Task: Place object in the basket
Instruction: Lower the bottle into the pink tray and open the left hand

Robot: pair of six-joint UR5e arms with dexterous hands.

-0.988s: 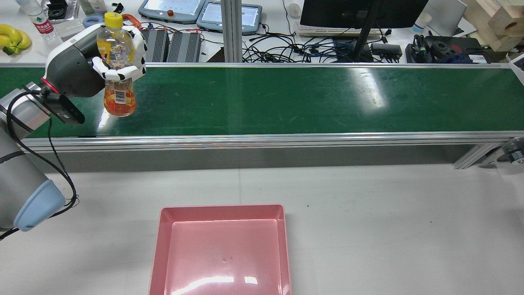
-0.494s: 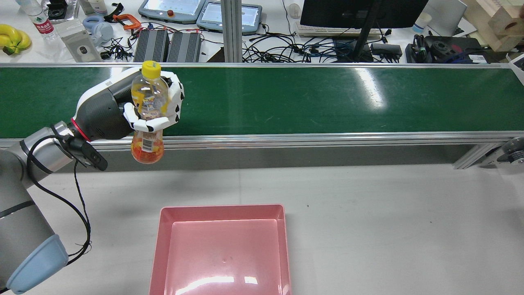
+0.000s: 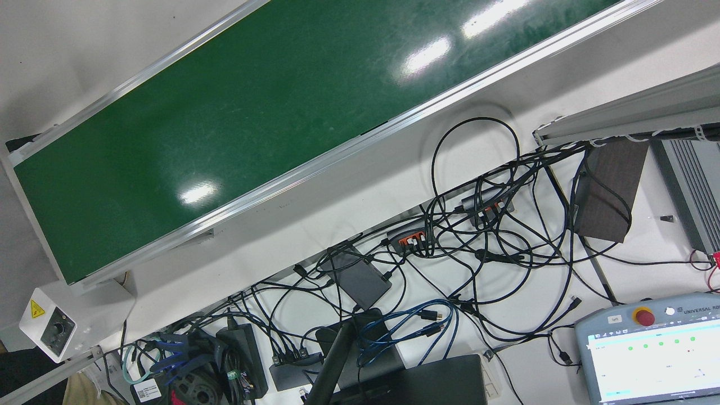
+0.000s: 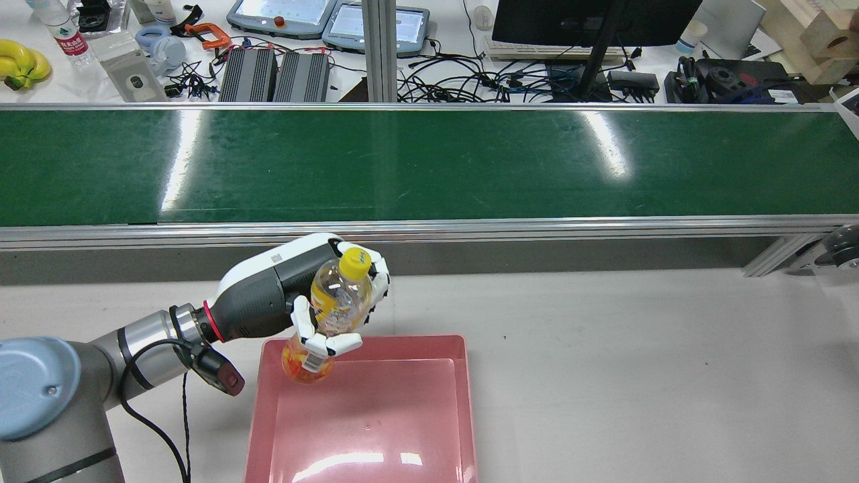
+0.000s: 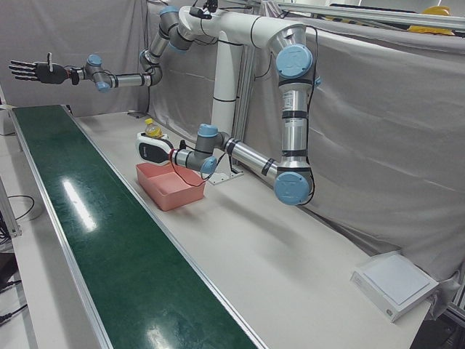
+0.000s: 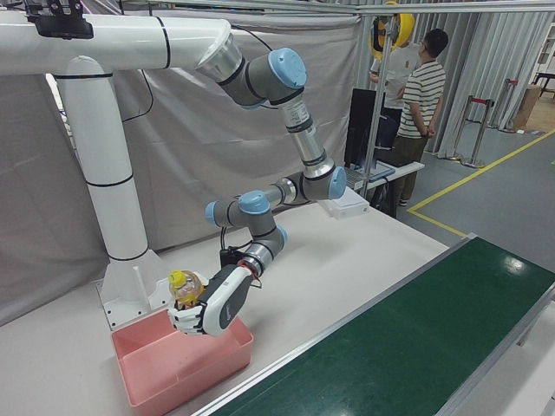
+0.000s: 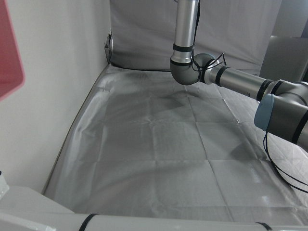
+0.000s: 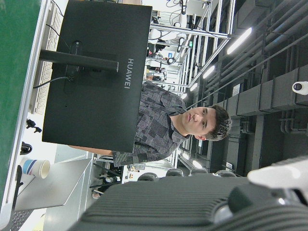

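Green conveyor (image 4: 429, 164) bare; left hand (image 4: 335, 302) grips bottle (image 4: 332, 312) over basket (image 4: 366, 409).

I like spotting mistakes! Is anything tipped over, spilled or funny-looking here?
Nothing is spilled or broken. The left hand holds the juice bottle, capped and slightly tilted, over the far-left corner of the pink basket, not yet set down. The right hand is open, raised far off above the conveyor belt.
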